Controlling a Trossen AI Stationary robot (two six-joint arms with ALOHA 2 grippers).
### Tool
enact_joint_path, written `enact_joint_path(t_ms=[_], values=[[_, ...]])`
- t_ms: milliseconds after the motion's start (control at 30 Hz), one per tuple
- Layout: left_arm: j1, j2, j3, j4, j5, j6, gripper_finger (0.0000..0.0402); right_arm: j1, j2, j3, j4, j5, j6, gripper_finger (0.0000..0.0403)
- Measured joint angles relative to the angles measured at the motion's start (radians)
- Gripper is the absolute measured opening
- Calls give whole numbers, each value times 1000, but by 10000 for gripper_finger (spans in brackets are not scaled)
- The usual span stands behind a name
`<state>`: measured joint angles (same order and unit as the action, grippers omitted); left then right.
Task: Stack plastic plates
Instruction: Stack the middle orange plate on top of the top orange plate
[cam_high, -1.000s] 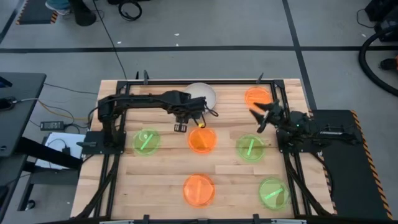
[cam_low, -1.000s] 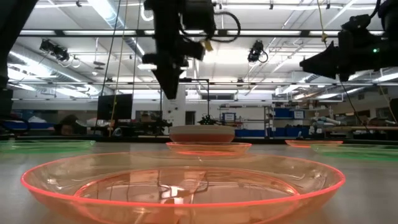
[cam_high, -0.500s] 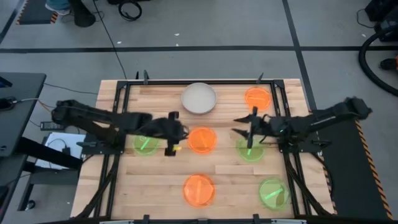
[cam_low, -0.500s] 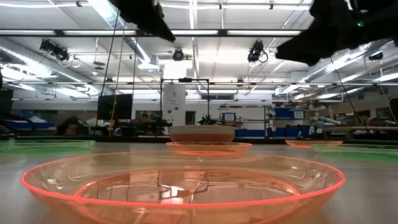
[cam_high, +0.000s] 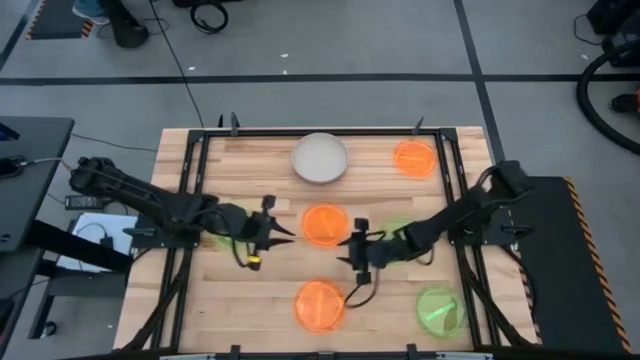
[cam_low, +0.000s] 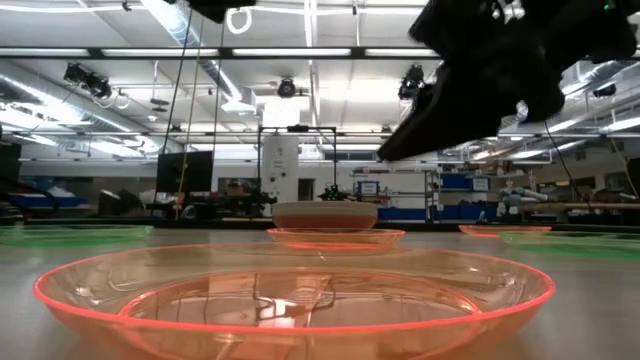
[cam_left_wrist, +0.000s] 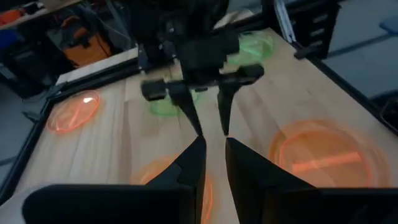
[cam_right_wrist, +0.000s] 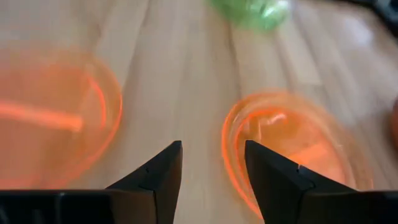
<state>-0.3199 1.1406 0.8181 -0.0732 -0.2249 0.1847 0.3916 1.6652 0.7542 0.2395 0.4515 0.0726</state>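
Seven plates lie flat on the wooden table. An off-white plate (cam_high: 320, 158) sits at the far middle. Orange plates lie at the far right (cam_high: 414, 157), the centre (cam_high: 325, 225) and the near middle (cam_high: 318, 303). Green plates lie at the left (cam_high: 228, 228), the right (cam_high: 398, 232) and the near right (cam_high: 440, 310). Pale blue plates are out of view. My left gripper (cam_high: 288, 235) is left of the centre orange plate, points right, is narrowly open (cam_left_wrist: 214, 146) and empty. My right gripper (cam_high: 350, 250), open (cam_right_wrist: 212, 155) and empty, points left between the centre and near orange plates.
My left arm crosses over the left green plate and my right arm over the right green plate. The two grippers face each other a short way apart; the right gripper shows in the left wrist view (cam_left_wrist: 208, 121). Bare wood lies at the near left (cam_high: 240, 300).
My left gripper has gone from beside the off-white plate toward the near edge and has turned from pointing down to pointing right. My right gripper has gone from near the far-right orange plate toward the left and near edges, past the right green plate. No plate has moved.
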Motion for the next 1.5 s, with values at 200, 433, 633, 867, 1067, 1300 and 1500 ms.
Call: enact_joint_path(t_ms=[200, 433, 633, 867, 1067, 1300, 1500], values=[[0, -57, 1, -5, -1, 12, 68, 8, 164, 161, -215, 84, -102, 160], [-17, -56, 1, -36, 3, 10, 68, -2, 273, 270, -365, 142, -206, 137], [-21, -56, 1, -32, 2, 10, 68, -16, 299, 300, -433, 185, -223, 124], [-20, -53, 1, -26, 1, 9, 68, -41, 306, 301, -479, 205, -301, 110], [-20, -53, 1, -23, 1, 9, 68, -59, 310, 300, -478, 207, -382, 89], [-20, -53, 1, -23, 2, 9, 68, -74, 310, 300, -479, 157, -435, 53], [-20, -52, 1, -23, 2, 8, 68, -73, 310, 299, -478, 145, -436, 9]])
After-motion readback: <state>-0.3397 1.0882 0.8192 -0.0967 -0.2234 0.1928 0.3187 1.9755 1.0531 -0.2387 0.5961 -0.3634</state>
